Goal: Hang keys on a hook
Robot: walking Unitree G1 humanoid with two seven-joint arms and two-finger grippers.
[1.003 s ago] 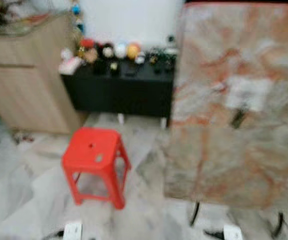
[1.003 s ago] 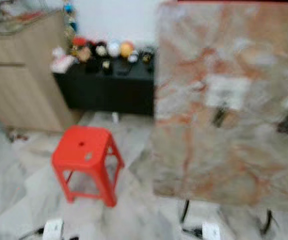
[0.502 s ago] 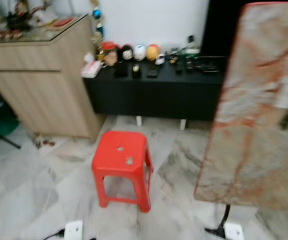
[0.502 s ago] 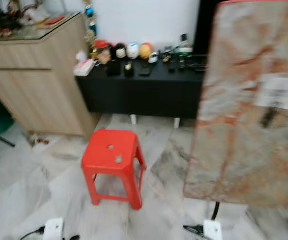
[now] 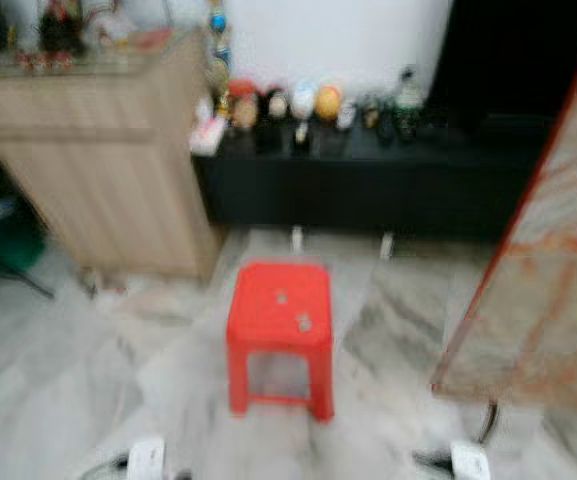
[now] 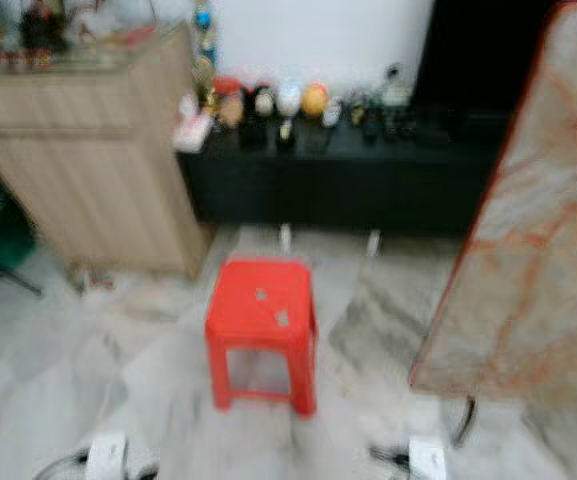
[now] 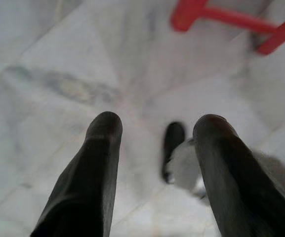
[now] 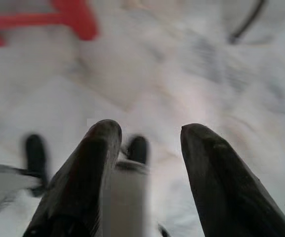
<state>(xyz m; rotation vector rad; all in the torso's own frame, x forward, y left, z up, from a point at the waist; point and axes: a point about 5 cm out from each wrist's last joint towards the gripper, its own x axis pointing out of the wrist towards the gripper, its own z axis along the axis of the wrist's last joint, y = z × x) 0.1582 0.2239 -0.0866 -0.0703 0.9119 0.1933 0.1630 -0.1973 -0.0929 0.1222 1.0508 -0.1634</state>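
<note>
A marble-patterned board point(image 5: 548, 300) on thin black legs stands at the right edge, largely cut off by the frame. A red plastic stool point(image 5: 280, 330) stands on the floor in the middle; two small pale specks on its seat are too blurred to identify. The picture is blurred. In the left wrist view my left gripper point(image 7: 157, 123) hangs open over the marble floor, with nothing between its fingers point(image 7: 100, 163). My right gripper point(image 8: 149, 129) is open too, pointing down at the floor, with nothing in it.
A light wooden cabinet point(image 5: 108, 160) stands at the back left. A low black console point(image 5: 368, 180) with small figurines runs along the white wall. Something green point(image 5: 3, 240) sits at the far left. My two white arms point(image 5: 146, 460) show at the bottom edge.
The whole picture has shifted as the camera turned left: the board has slid from filling the right half to the right edge, and the stool now sits near the centre.
</note>
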